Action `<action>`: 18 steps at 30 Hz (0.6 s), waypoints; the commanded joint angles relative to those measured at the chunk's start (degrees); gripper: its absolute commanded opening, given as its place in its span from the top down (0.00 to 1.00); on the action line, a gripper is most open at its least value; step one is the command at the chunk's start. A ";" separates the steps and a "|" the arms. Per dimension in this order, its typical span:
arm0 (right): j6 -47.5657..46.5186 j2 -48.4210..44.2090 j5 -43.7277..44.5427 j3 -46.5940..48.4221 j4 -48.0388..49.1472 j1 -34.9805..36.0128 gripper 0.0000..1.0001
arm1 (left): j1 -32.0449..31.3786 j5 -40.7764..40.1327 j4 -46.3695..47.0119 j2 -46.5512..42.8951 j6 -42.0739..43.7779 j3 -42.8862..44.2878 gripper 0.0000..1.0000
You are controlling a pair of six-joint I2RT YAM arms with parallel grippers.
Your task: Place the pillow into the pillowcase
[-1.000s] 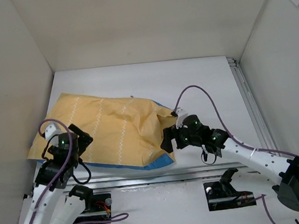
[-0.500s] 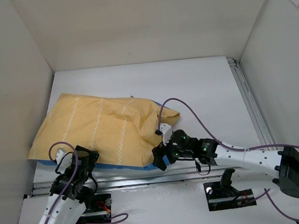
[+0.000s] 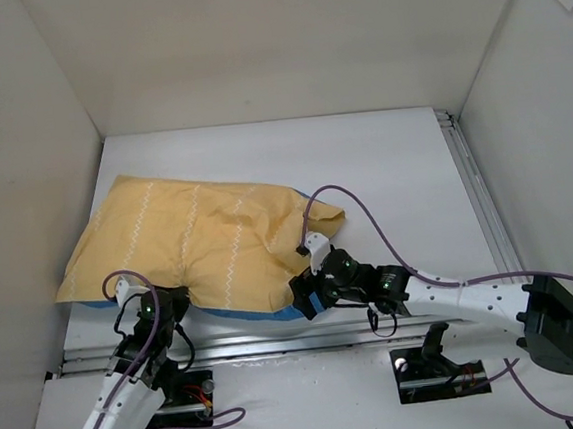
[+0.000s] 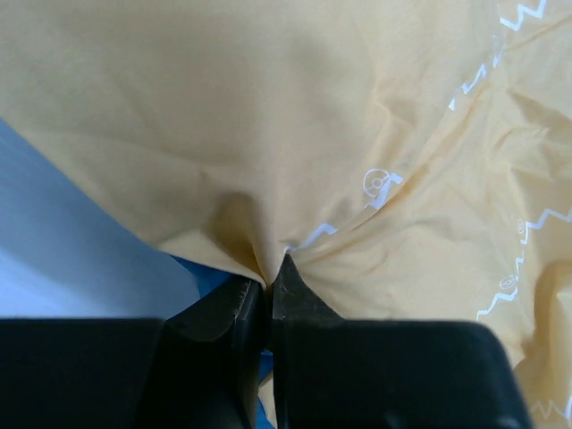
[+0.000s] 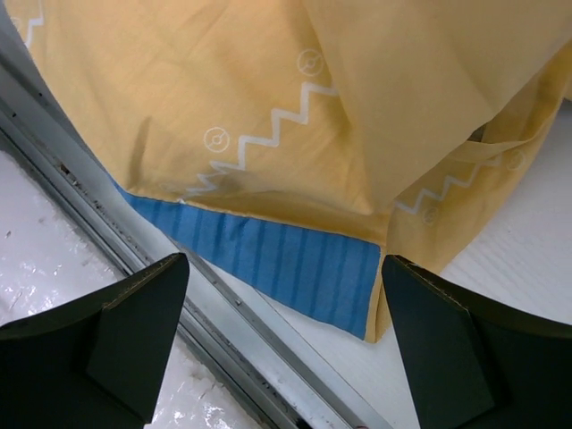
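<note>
The pillowcase (image 3: 199,242) lies plump on the left half of the table, yellow-orange face up with white zigzag lines, and a blue strip (image 3: 275,311) shows along its near edge. The pillow is hidden. My left gripper (image 3: 164,303) sits at the case's near left edge. In the left wrist view it (image 4: 266,284) is shut on a pinch of yellow pillowcase (image 4: 357,134) fabric. My right gripper (image 3: 304,298) hovers at the near right corner. There it (image 5: 284,261) stands open above the blue striped band (image 5: 268,255), nothing between its fingers.
A metal rail (image 3: 377,332) runs along the table's near edge, just under the right gripper (image 5: 134,232). White walls close in the table on the left, back and right. A purple cable (image 3: 346,204) loops over the case's right corner.
My left arm dropped back to the case's near left edge and its gripper closed on the fabric. My right gripper moved down-left to the near right corner, staying open.
</note>
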 commanded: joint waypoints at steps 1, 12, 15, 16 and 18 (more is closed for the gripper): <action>0.38 -0.55 6.42 3.24 2.88 0.33 0.14 | 0.29 -2.46 4.37 0.91 7.50 8.90 1.00; 2.85 -11.17 26.11 14.75 -9.34 -0.72 0.07 | 0.29 8.95 5.76 5.11 36.93 42.82 1.00; 1.88 -14.07 27.26 17.65 -10.48 -1.95 0.06 | 0.29 16.60 10.41 11.17 38.78 50.21 1.00; 1.70 -14.43 27.52 18.35 -10.66 -2.13 0.06 | 0.29 17.05 11.56 12.66 38.79 51.71 1.00; 1.44 -15.48 28.75 19.85 -11.45 -2.31 0.05 | -0.33 18.38 14.55 18.81 39.31 56.45 1.00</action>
